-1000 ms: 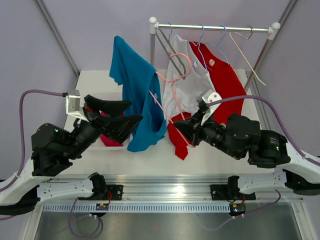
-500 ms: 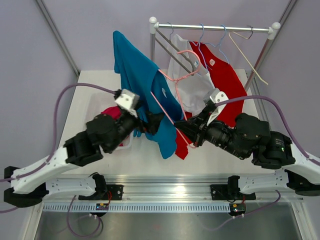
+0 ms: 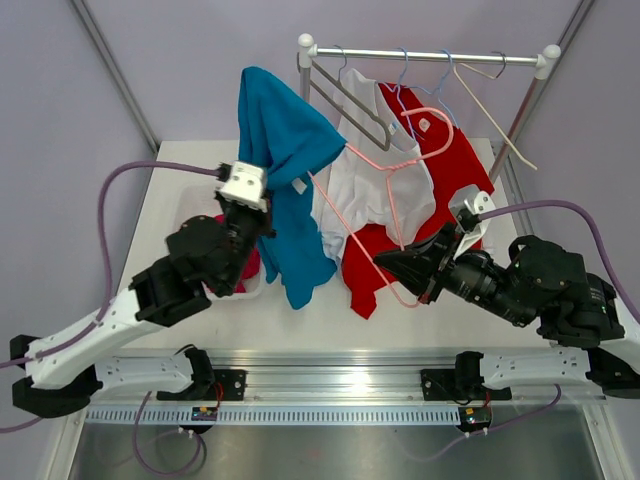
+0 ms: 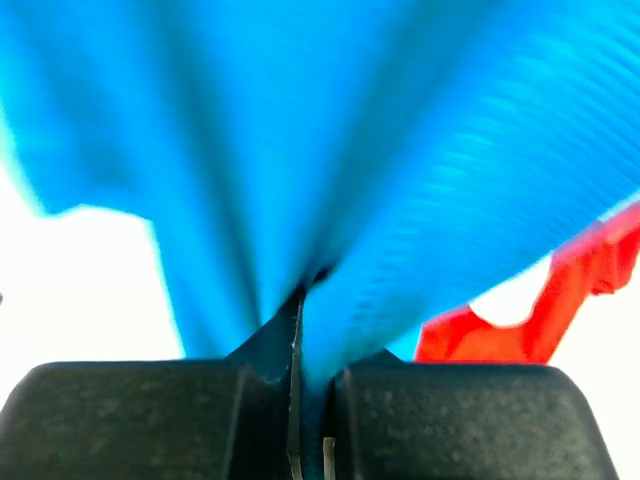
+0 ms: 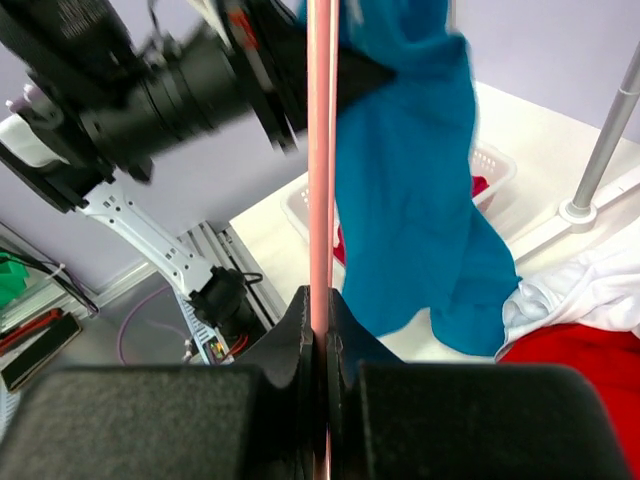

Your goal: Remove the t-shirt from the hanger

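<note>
The blue t-shirt [image 3: 285, 150] is bunched and lifted high over the table's left half. My left gripper [image 3: 265, 222] is shut on a fold of it, and the left wrist view is filled with blue t-shirt [image 4: 380, 150] pinched between the closed left gripper [image 4: 300, 330]. The pink hanger [image 3: 347, 232] slants from the shirt's right edge across the white and red garments. My right gripper [image 3: 385, 262] is shut on its lower bar. In the right wrist view the hanger [image 5: 320, 150] rises straight out of the closed right gripper [image 5: 322, 310], with the t-shirt [image 5: 420, 200] hanging beyond it. Whether a hanger end is still inside the shirt is hidden.
A clothes rack [image 3: 430, 55] stands at the back with a red shirt [image 3: 455, 160], a white shirt [image 3: 370, 190] and several bare hangers [image 3: 490, 115]. A white basket [image 3: 190, 215] holding red cloth sits at the left, under my left arm. The rack's post [image 5: 600, 150] stands at the right.
My left gripper went from open to shut on the blue t-shirt as it moved down and back. My right gripper drew the pink hanger to the right, away from the shirt.
</note>
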Available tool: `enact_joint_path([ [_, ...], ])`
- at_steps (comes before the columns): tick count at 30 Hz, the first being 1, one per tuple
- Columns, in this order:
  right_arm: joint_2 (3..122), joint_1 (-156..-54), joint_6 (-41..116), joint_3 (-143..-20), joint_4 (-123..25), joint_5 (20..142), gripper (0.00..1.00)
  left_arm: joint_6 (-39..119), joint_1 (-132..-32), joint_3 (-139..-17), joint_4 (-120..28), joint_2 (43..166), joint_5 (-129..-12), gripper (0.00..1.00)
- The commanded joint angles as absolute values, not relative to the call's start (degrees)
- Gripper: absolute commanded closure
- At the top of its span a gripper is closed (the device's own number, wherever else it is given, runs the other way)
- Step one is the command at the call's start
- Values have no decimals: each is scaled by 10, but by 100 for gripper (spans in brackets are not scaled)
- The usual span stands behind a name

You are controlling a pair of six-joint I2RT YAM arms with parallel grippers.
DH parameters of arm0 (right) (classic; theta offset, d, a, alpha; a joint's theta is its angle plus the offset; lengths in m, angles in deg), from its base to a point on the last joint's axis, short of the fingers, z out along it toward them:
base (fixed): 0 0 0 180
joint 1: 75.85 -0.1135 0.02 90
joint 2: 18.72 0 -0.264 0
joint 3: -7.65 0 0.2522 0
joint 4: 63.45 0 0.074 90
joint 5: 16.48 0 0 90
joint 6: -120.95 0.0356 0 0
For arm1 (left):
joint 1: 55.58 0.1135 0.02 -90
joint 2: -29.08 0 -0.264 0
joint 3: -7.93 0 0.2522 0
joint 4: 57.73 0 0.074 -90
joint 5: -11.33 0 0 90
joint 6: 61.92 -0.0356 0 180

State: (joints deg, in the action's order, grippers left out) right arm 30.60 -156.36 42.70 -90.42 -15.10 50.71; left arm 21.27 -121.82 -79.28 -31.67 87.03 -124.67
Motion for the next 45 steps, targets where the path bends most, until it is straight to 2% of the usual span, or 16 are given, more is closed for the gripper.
enact_joint_path([
  [1, 294, -1564, 454, -898, -124, 529, 100, 197, -1169, -816, -362, 818, -1269, 100],
  [8, 288, -1564, 523, -855, -5, 687, 100, 218, -1020, -937, -312, 862, -1172, 100],
  [11, 228, -1564, 541, -825, 8, 730, 100, 228, -969, -1005, -288, 899, -1144, 100],
  [17, 157, -1564, 557, -815, 1, 696, 100, 212, -932, -1182, -244, 976, -1131, 100],
  [20, 167, -1564, 550, -820, 6, 671, 100, 203, -901, -1213, -224, 1003, -1125, 100],
  [24, 208, -1564, 540, -827, 16, 620, 100, 246, -838, -1150, -223, 990, -1108, 100],
  [29, 210, -1564, 530, -826, 1, 596, 100, 326, -723, -1054, -223, 955, -1033, 100],
  [32, 212, -1564, 524, -829, -6, 565, 100, 364, -688, -990, -225, 941, -998, 100],
  [36, 249, -1564, 528, -845, 15, 440, 100, 432, -673, -888, -227, 923, -994, 99],
  [38, 286, -1563, 541, -867, 49, 401, 100, 456, -671, -824, -227, 900, -980, 96],
  [41, 311, -1564, 550, -886, 73, 322, 100, 500, -671, -742, -227, 857, -964, 83],
  [42, 315, -1564, 550, -892, 78, 285, 100, 508, -671, -722, -226, 846, -965, 70],
  [44, 319, -1564, 549, -904, 87, 246, 100, 519, -671, -689, -226, 813, -960, 60],
  [45, 323, -1564, 542, -912, 89, 199, 100, 526, -671, -667, -224, 806, -945, 50],
])
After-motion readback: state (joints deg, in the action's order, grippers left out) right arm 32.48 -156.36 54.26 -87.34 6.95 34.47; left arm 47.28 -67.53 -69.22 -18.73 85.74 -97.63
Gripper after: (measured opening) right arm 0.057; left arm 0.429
